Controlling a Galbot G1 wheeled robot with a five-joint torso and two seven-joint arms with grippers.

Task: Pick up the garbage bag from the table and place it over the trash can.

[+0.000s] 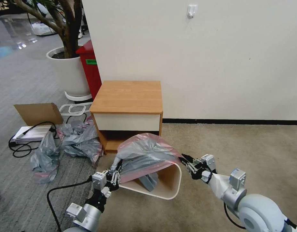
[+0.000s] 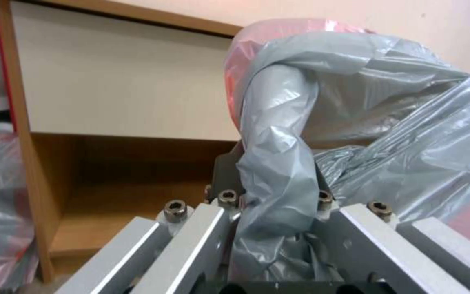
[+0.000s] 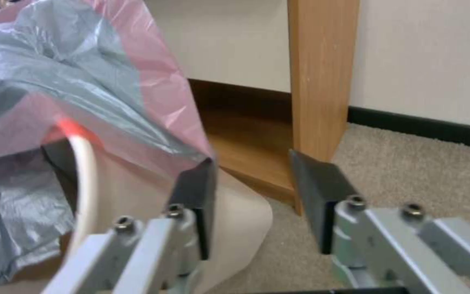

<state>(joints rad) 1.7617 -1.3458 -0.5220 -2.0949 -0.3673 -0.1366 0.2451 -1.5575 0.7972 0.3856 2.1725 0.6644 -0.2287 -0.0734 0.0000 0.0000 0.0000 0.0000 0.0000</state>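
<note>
The garbage bag (image 1: 145,154) lies draped over the mouth of the trash can (image 1: 169,188), its width running from arm to arm. The left gripper (image 1: 114,175) pinches the bag's corner at one rim; the right gripper (image 3: 251,196), jaws spread and empty, sits just beside the opposite rim.
</note>
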